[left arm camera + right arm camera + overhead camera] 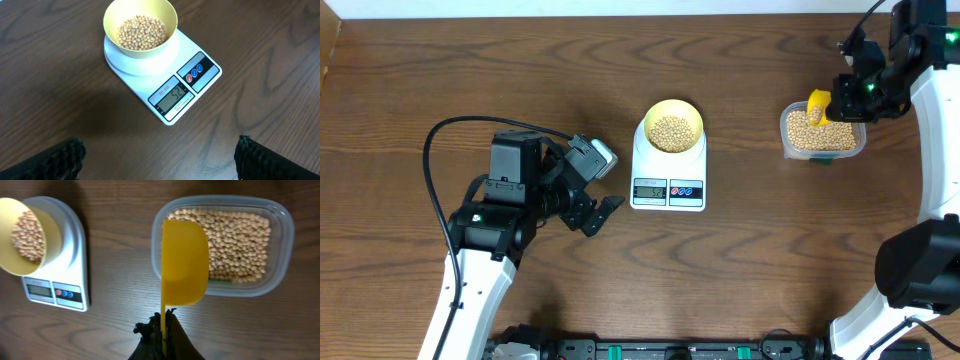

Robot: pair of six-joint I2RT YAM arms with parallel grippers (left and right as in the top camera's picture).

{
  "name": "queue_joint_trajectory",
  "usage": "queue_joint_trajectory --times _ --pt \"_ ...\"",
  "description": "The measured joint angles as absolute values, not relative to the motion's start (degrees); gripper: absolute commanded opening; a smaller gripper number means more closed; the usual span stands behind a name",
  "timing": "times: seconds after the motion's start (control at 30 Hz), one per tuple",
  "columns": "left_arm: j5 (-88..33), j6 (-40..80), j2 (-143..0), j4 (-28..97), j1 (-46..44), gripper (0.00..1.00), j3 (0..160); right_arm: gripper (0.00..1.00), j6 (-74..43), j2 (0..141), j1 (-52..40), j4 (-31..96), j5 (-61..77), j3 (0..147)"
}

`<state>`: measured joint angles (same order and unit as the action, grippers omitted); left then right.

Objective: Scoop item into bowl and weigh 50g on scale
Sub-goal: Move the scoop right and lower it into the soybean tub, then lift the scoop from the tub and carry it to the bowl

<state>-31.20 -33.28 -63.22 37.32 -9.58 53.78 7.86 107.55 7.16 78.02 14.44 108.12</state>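
With the right gripper (162, 325) clamped on the yellow scoop (182, 265) just above the tub (280, 255) of soybeans (235, 245), and the left gripper (160, 160) wide and empty facing the bowl (111, 22) on the scale (145, 82) ahead, adding another heaped load risks overshooting.

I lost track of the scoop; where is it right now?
Overhead view: the yellow scoop is on the right side of the table, gripped by the right tool, at the left part of the clear tub, well right of the scale.

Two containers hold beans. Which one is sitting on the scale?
The small round pale yellow bowl, resting on the white scale. The other, a clear rectangular tub, stands on the table itself, under the yellow scoop.
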Motion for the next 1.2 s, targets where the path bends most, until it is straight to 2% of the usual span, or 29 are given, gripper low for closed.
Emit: queue_joint_trajectory --times 0.7,0.9,1.2 --pt "-31.2 -33.3 -63.22 37.32 -9.58 0.98 53.78 0.01 8.01 111.22 -6.37 78.59 -13.78 108.12" --pt "-31.2 -33.28 -63.22 37.34 -9.58 0.98 53.78 0.01 7.99 111.28 -6.39 77.01 -13.45 108.16" --pt "-31.2 -33.28 -63.22 37.32 -9.58 0.98 53.78 0.01 7.18 112.14 -6.42 73.6 1.87 116.71"
